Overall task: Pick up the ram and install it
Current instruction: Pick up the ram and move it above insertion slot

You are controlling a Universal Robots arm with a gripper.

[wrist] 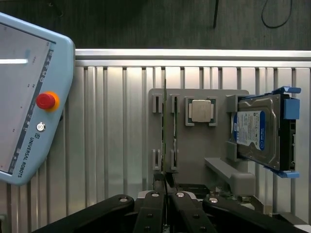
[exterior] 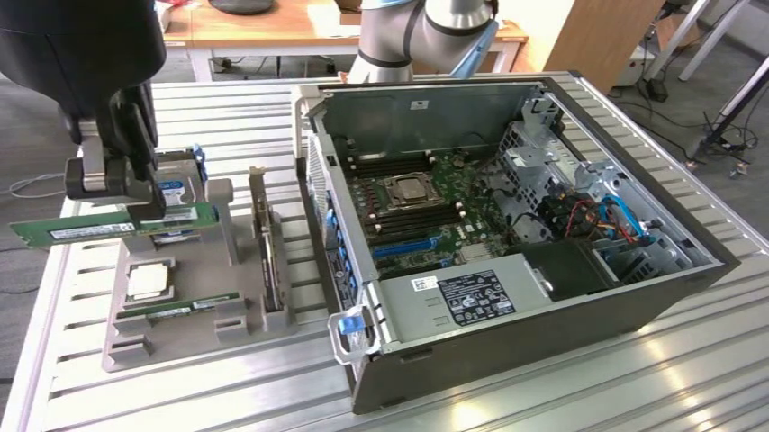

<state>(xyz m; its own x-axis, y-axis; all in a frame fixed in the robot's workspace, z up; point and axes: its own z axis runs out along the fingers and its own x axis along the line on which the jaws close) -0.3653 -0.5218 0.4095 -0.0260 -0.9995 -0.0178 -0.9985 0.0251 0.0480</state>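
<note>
The ram (exterior: 85, 230) is a long green stick held level above the grey parts holder (exterior: 180, 346), at the exterior view's left. My gripper (exterior: 142, 214) is shut on its upper edge, a little off its middle. In the wrist view the ram (wrist: 165, 121) shows edge-on as a thin line running away from my gripper (wrist: 166, 187), with the dark fingers (wrist: 151, 206) pressed against both of its sides. The open computer case (exterior: 649, 297) lies to the exterior view's right, with its motherboard (exterior: 451, 220) exposed.
On the holder sit a silver processor (exterior: 149, 281), a second green stick (exterior: 180, 309), an upright dark expansion card (exterior: 265, 243) and a hard drive (wrist: 260, 133) in blue rails. A teach pendant (wrist: 24, 97) lies on the slatted metal table (exterior: 577, 387).
</note>
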